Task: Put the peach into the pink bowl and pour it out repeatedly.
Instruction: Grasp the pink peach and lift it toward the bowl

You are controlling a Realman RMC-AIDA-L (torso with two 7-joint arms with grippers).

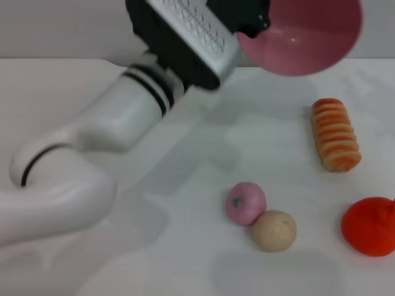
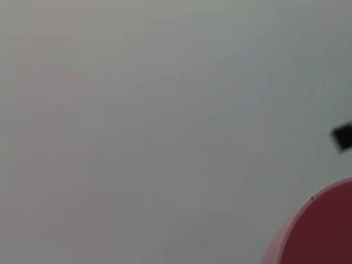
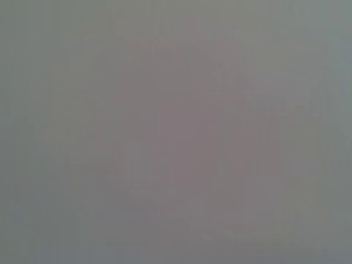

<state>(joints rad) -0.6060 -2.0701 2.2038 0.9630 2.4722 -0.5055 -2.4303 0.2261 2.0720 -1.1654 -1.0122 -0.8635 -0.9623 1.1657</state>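
Peach (image 1: 245,203) on the white worktop (image 1: 185,246), toward the near edge and a little right of centre, green stem mark facing up-left. Touching it on the near-right side, a beige ball (image 1: 274,230). Well apart from the bowl, not inside it.

Pink bowl (image 1: 305,36) lifted clear of the worktop, up over the far edge toward the right, tipped so the open mouth faces the head camera; smooth inside in view, with nothing in it. Seen again as a curved pink rim (image 2: 319,231) in a corner of the left wrist view, against plain grey.

Left gripper (image 1: 250,24) at the bowl's rim on its left side, black body overlapping the pink edge (fingers themselves hidden behind the housing, so cannot tell how far apart they stand or exactly how they clasp the rim). Apparently carrying the bowl, since nothing else supports it. Left arm reaching in from the near-left corner, white links with black bands, across to the far edge.

Right of the peach, close to the right edge: a ridged orange-and-cream striped pastry (image 1: 335,134) lying lengthwise, and nearer, an orange-red lumpy fruit (image 1: 370,226) cut by the frame's side.

Right gripper not visible anywhere; right wrist view only blank grey.
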